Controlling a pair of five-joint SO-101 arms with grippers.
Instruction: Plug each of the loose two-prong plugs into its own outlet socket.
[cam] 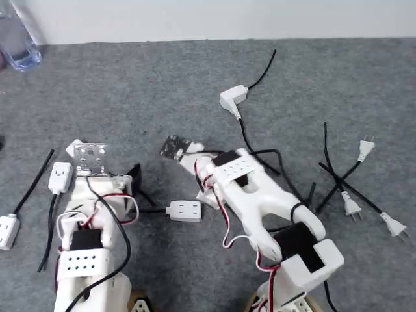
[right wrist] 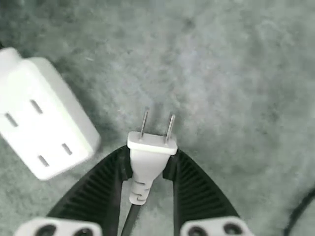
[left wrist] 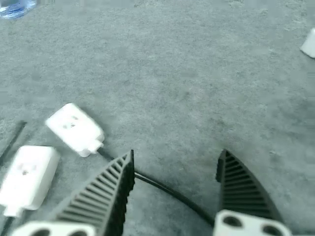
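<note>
Plug (right wrist: 149,146) pinched in right claw (right wrist: 147,158), left claw (left wrist: 177,157) agape

A white two-prong plug (right wrist: 146,147) on a black cord sits clamped in the right gripper (right wrist: 148,156). Its prongs point away from the gripper, just beside a white slotted outlet block (right wrist: 42,123). Near the surface's right edge lie three loose white plugs with crossing black cords: the far plug (cam: 366,149), the middle plug (cam: 351,207) and the near plug (cam: 394,227). A double outlet (cam: 184,209) lies flat mid-surface. Three small outlets lie by the left edge, the inner outlet (cam: 60,177), the edge outlet (cam: 8,232) and one partly hidden by the left arm.
</note>
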